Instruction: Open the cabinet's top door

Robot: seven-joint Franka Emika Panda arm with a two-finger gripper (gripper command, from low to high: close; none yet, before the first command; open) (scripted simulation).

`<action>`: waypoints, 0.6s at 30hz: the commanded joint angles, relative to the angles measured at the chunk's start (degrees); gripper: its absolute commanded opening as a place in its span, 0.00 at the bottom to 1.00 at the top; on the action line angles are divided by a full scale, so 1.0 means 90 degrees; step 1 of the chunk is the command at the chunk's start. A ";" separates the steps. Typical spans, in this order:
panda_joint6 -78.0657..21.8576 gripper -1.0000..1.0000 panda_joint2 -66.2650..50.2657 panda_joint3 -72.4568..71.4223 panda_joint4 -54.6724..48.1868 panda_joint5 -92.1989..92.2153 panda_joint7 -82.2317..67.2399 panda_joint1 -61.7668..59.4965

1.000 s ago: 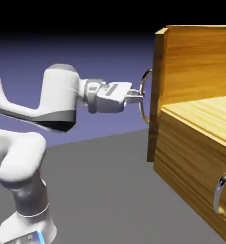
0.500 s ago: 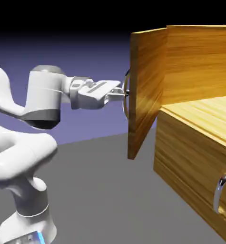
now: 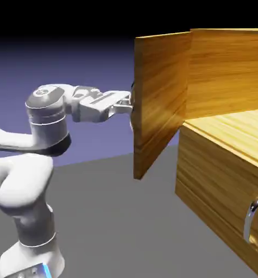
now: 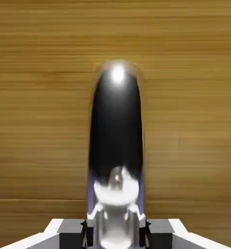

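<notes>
We see the top door (image 3: 159,98) swung well out from the cabinet (image 3: 228,76), hinged on its right edge next to the cabinet's upper body, free edge pointing toward the exterior view's left. Its wood-grain inner face looks toward the camera; the lower edge hangs above the grey worktop (image 3: 109,217). The cabinet sits at the exterior view's right, upper part set back, lower block jutting forward with a flat wood top.

We see only a sliver of the door's silver loop handle (image 4: 116,126) in the exterior view, at the door's free edge, mostly hidden behind the panel. In the hand view it fills the middle as a tall dark shiny loop with a bright glint at the top, against horizontal wood grain.

The pincer (image 3: 126,106) is at that free edge, level, pointing right at the door. In the hand view its fingers (image 4: 90,228) are pressed in tight on the base of the loop, so we read it as clamped shut on the handle, almost no gap.

The white arm (image 3: 46,117) rises from the lower left, bends at a big rounded joint and reaches right to the door.

The lower panel's silver handle (image 3: 251,220) shows at lower right; that panel looks closed, flush with the block
</notes>
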State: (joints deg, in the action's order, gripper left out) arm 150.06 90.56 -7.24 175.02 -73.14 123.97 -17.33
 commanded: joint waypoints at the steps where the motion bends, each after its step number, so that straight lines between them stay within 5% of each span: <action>1: -0.0283 0.00 0.0147 -0.0194 0.0036 0.0274 -0.0123 0.0165; 18: -0.4508 0.00 0.0393 -0.4090 -0.1117 0.3814 -0.0518 0.1474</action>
State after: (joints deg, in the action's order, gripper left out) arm 109.55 94.10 -44.04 164.97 -38.79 119.30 -4.07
